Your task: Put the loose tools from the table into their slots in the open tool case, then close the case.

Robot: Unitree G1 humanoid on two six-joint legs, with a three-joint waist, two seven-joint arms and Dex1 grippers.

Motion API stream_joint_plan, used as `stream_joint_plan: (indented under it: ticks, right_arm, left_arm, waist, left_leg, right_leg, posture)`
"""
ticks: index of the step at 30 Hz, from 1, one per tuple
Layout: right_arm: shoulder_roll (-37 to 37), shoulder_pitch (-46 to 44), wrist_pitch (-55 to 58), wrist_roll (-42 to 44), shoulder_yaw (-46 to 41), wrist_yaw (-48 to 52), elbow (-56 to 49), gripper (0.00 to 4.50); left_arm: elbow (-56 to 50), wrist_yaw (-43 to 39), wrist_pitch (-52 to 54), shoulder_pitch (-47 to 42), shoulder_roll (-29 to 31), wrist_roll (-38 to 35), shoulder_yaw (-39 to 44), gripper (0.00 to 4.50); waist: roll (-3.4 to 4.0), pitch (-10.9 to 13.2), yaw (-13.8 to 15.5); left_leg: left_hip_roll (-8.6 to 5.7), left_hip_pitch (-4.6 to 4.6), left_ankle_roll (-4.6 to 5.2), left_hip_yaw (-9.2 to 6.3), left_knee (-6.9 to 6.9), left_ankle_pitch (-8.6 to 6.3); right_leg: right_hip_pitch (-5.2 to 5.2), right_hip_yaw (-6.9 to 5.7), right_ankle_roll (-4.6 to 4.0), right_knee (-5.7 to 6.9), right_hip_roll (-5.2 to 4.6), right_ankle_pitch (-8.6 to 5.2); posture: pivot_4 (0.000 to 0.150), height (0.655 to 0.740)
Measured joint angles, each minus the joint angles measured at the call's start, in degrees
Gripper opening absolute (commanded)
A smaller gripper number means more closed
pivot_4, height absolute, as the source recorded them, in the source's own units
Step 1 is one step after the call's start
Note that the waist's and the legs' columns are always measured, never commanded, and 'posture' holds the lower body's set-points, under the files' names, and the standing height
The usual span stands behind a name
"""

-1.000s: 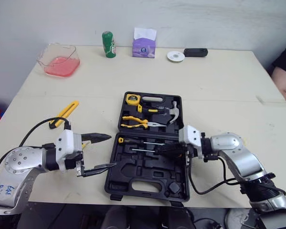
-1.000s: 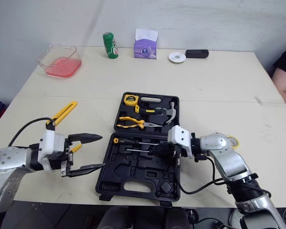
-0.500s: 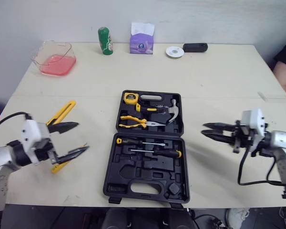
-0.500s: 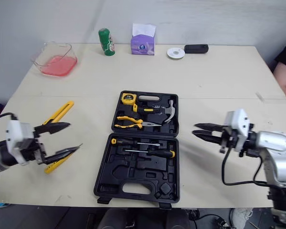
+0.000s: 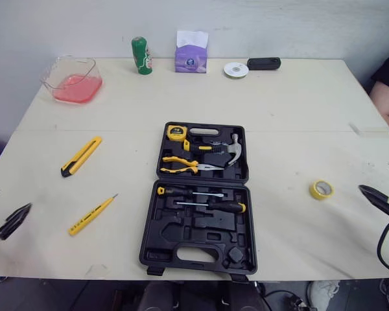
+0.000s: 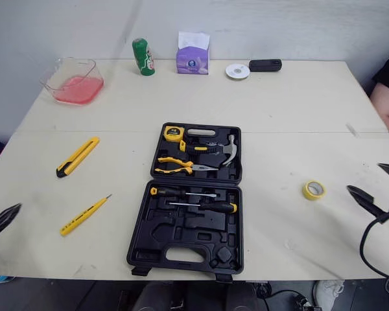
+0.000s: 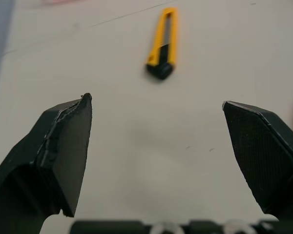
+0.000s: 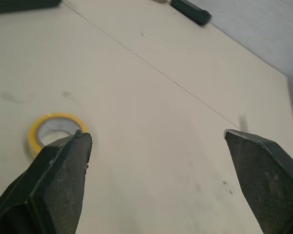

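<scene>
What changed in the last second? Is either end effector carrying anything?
Both arms drew back outward from the tool case: the left end effector to the far left, the right end effector off the screwdriver slots to the far right. Both are open, holding nothing. The black-handled screwdriver lies in its slot; the utility knife, yellow screwdriver and tape roll have not moved.

black tapered gripper fingers (image 7: pixel 63 146) (black cable (image 6: pixel 362 245))

Left claw (image 7: pixel 156 101), right claw (image 8: pixel 155 132): away from case (image 5: pixel 198 243).
</scene>
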Motion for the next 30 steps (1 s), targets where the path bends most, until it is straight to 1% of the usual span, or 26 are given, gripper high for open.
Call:
stream_joint_plan:
  ticks: [1, 3, 5, 8, 13, 16, 19, 21, 23, 30]
  right_arm:
    - [-0.1, 0.4, -1.1, -0.3, -1.0, -1.1, 2.3, 4.48]
    - [-1.0, 2.2, -4.1, -1.4, -3.5, -5.5, 10.9, 4.48]
    - [-1.1, 3.7, -6.6, -2.3, -5.2, -9.4, 18.0, 4.48]
    - [-1.1, 4.5, -9.3, -2.7, -5.2, -12.2, 22.8, 4.48]
    - [-1.0, 5.7, -10.7, -2.1, -5.3, -13.1, 24.5, 4.48]
    - [-0.1, 5.0, -11.4, -1.4, -4.5, -12.1, 22.9, 4.48]
    - [1.3, 2.4, -10.9, -0.1, -3.0, -11.0, 19.6, 4.48]
    - [2.5, -0.5, -9.0, 1.4, -1.3, -9.5, 15.2, 4.48]
    - [2.9, -2.2, -6.7, 2.7, 0.7, -7.9, 10.7, 4.48]
    - [6.1, -2.9, 4.4, 7.2, 7.0, -5.3, -6.0, 4.48]
  left_arm:
    - [2.0, 0.4, -0.7, 1.0, 0.1, 0.3, 0.7, 4.50]
    - [8.1, 2.2, -2.2, 2.6, 0.3, 1.2, 2.6, 4.50]
    - [11.5, 3.6, -2.9, 3.0, 0.2, 1.1, 4.2, 4.50]
    - [11.7, 3.6, -3.8, 1.5, 0.2, 0.5, 4.5, 4.50]
    - [11.0, 3.2, -4.4, 0.3, 0.2, 0.0, 3.6, 4.50]
    - [9.7, 2.6, -4.7, -0.1, 0.2, 0.0, 2.6, 4.50]
    - [9.4, 1.1, -5.1, 0.3, 0.2, 0.0, 1.3, 4.50]
    - [9.5, 0.7, -5.2, 0.5, 0.4, 0.0, 1.2, 4.50]
    - [9.4, 0.3, -5.4, 0.4, 1.4, 0.0, 1.2, 4.50]
    - [4.3, -2.0, -3.4, 3.4, 1.8, -0.7, 1.4, 4.50]
  waist:
    - [0.00, 0.0, 0.0]
    - [-0.01, 0.0, -0.1]
    - [-0.06, 0.0, 0.0]
    - [-0.05, 0.0, 0.0]
    - [-0.03, 0.0, -1.0]
    - [-0.04, 0.0, -1.5]
    - [-0.09, 0.0, -2.3]
    - [-0.15, 0.0, -2.9]
    - [-0.16, 0.0, -2.9]
    - [-0.21, 0.0, -2.1]
  left_leg:
    - [0.00, 0.02, -0.03, 0.03, -0.01, -0.03]
    - [-0.01, 0.03, -0.02, 0.14, -0.10, -0.08]
    - [-0.02, 0.03, 0.00, 0.13, -0.13, -0.10]
    - [-0.10, 0.09, 0.04, 0.17, -0.13, -0.03]
    - [-0.07, 0.13, -0.01, 0.17, -0.24, 0.00]
    - [-0.07, 0.16, -0.03, 0.26, -0.32, 0.03]
    - [-0.10, 0.54, 0.04, 0.69, -0.57, 0.07]
    - [-0.09, 0.79, 0.04, 0.82, -0.69, 0.06]
    - [-0.07, 0.80, 0.02, 0.82, -0.74, 0.07]
    - [-0.07, 0.78, 0.09, 0.87, -0.77, 0.02]
  right_leg:
    - [-0.01, 0.01, -0.01, 0.00, -0.01, -0.01]
    - [-0.08, 0.03, -0.03, -0.05, -0.03, -0.02]
    - [-0.08, -0.03, -0.04, -0.10, -0.10, -0.03]
    - [-0.06, 0.05, -0.03, 0.00, -0.26, 0.02]
    - [-0.07, 0.57, -0.08, -0.01, -0.25, 0.07]
    - [-0.08, 0.54, -0.08, -0.02, -0.22, 0.07]
    - [-0.02, 0.52, -0.04, 0.01, -0.19, 0.09]
    - [0.07, 0.55, -0.04, 0.03, -0.21, 0.09]
    - [0.03, 0.54, -0.04, 0.05, -0.21, 0.09]
    - [-0.01, 0.52, -0.06, -0.02, -0.40, 0.09]
  posture:
    - [0.150, 0.7400]
    - [0.150, 0.7400]
    - [0.150, 0.7400]
    - [0.150, 0.7400]
    - [0.150, 0.7400]
    - [0.150, 0.7400]
    - [0.150, 0.7400]
    - [0.150, 0.7400]
    - [0.150, 0.7400]
    - [0.150, 0.7400]
